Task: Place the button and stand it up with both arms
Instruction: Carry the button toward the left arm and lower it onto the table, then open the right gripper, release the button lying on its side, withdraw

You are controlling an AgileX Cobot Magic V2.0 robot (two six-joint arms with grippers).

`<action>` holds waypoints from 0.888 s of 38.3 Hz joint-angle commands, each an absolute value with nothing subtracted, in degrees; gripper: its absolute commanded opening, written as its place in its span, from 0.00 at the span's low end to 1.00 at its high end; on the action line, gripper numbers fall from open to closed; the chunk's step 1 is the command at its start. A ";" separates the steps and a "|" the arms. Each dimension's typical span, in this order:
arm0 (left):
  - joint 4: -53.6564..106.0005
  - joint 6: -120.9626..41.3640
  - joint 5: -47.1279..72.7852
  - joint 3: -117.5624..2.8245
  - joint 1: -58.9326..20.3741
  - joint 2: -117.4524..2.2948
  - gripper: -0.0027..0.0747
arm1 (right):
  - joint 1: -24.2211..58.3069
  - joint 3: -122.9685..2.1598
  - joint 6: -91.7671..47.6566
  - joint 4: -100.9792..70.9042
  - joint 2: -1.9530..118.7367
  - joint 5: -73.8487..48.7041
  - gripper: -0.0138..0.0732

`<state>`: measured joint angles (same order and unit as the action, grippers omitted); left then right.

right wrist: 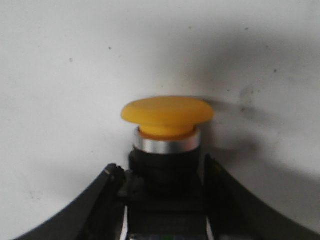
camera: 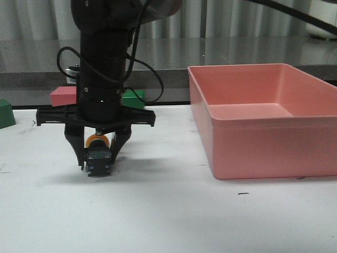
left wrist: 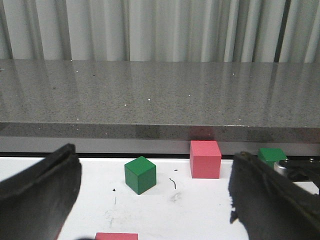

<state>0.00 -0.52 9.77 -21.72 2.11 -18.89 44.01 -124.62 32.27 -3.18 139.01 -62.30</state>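
Observation:
The button (camera: pixel 98 153) lies on its side with its yellow cap to the back and its dark square base at or just above the white table, left of centre. My right gripper (camera: pixel 98 158) comes down from above and is shut on the button's black body. In the right wrist view the yellow cap of the button (right wrist: pixel 167 112) and its silver ring show above the right gripper (right wrist: pixel 162 170), a finger pressed to each side of the body. My left gripper (left wrist: pixel 155 200) is open with nothing between its fingers; it is out of the front view.
A large pink bin (camera: pixel 263 147) stands on the table's right side. A red block (camera: pixel 63 96) and green blocks (camera: pixel 132 98) (camera: pixel 5 113) sit at the back left before a grey ledge. In the left wrist view are a green cube (left wrist: pixel 140 174), a red cube (left wrist: pixel 205 159) and a red block (left wrist: pixel 116 236).

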 commanded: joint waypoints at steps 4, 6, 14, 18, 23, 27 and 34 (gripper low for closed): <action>0.42 -0.57 4.83 -23.76 2.09 -19.66 0.78 | 43.63 -126.62 32.28 -2.76 134.88 -60.17 0.51; 0.42 -0.57 4.83 -23.76 2.09 -19.66 0.78 | 43.63 -126.62 32.28 -2.76 134.88 -60.04 0.53; 0.42 -0.57 4.83 -23.76 2.09 -19.66 0.78 | 43.63 -126.62 32.28 -2.76 134.81 -60.28 0.71; 0.42 -0.57 4.83 -23.76 2.09 -19.66 0.78 | 43.63 -126.76 32.22 -2.76 134.62 -60.32 0.73; 0.42 -0.57 4.83 -23.76 2.09 -19.66 0.78 | 43.68 -128.78 32.17 -2.81 133.51 -62.83 0.73; 0.42 -0.57 4.83 -23.76 2.09 -19.66 0.78 | 43.82 -131.70 30.67 -2.81 131.51 -65.81 0.72; 0.42 -0.57 4.83 -23.76 2.09 -19.66 0.78 | 43.86 -137.51 27.37 -2.70 128.09 -69.14 0.56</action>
